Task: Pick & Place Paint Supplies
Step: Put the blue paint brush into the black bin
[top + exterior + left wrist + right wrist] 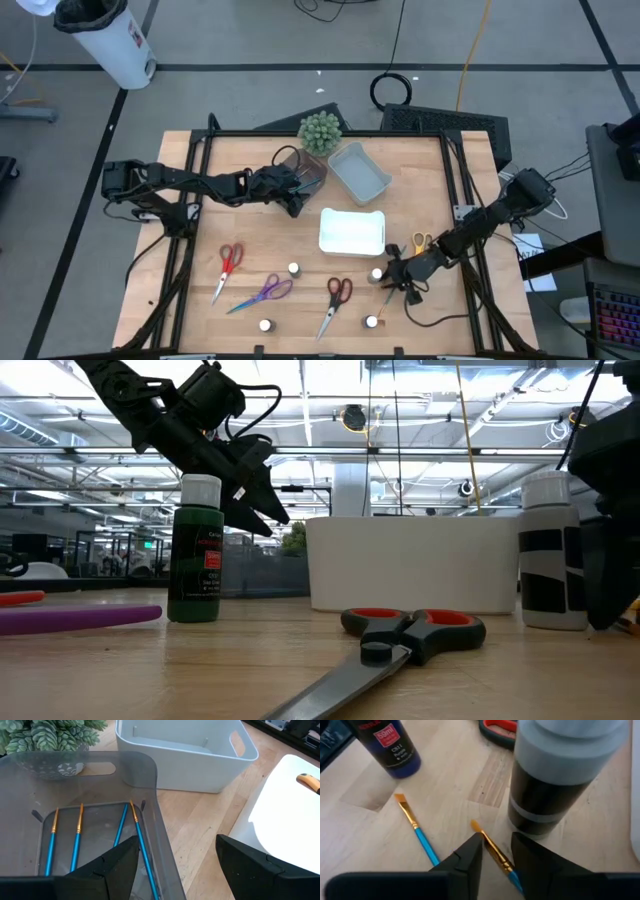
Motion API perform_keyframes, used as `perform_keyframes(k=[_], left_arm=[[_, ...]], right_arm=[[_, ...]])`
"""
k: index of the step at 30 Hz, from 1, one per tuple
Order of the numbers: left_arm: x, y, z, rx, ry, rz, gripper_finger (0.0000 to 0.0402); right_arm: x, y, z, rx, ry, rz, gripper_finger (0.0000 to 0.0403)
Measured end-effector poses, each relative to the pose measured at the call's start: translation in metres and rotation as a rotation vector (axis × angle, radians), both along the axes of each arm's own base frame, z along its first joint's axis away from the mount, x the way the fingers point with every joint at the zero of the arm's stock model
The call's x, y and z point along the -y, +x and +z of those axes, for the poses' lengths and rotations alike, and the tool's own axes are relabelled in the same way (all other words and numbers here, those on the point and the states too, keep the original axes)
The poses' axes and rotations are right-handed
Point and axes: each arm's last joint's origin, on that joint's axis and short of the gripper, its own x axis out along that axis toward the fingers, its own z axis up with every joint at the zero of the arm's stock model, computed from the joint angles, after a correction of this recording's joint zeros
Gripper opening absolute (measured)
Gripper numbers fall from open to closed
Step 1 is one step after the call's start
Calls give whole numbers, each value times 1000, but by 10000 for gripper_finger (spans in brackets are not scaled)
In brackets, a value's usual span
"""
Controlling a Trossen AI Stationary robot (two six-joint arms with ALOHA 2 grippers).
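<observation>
The right gripper reaches low to the table, fingers narrowly parted around a blue brush beside a white-capped bottle. A nearby blue bottle reads "59ml". Farther off, the left gripper hovers spread wide over the grey tray holding four brushes.

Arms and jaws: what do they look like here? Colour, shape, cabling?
Both arms are dark, slim, multi-jointed links. The left gripper and right gripper each end in two black, wedge-shaped jaws with matte faces. Dark cables trail from the arm bases on the table. No markings legible.
</observation>
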Motion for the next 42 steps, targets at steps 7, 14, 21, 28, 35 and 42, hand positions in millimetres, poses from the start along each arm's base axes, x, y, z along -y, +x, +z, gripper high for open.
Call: perform_keyframes(k=[7, 14, 21, 28, 35, 42], left_arm=[[0, 0, 0, -1, 0, 0, 271], [0, 0, 0, -1, 0, 0, 271], [0, 0, 0, 0, 0, -1, 271], [0, 0, 0, 2, 0, -1, 271], [0, 0, 0, 6, 0, -1, 271], [0, 2, 3, 35, 7, -1, 271]], right_arm=[[2, -4, -4, -61, -15, 2, 14], [2, -6, -6, -99, -2, 20, 4], [1, -5, 10, -21, 45, 68, 1], [2, -7, 48, 155, 127, 90, 1], [3, -5, 101, 556, 268, 110, 0], [3, 1, 144, 856, 342, 106, 0]])
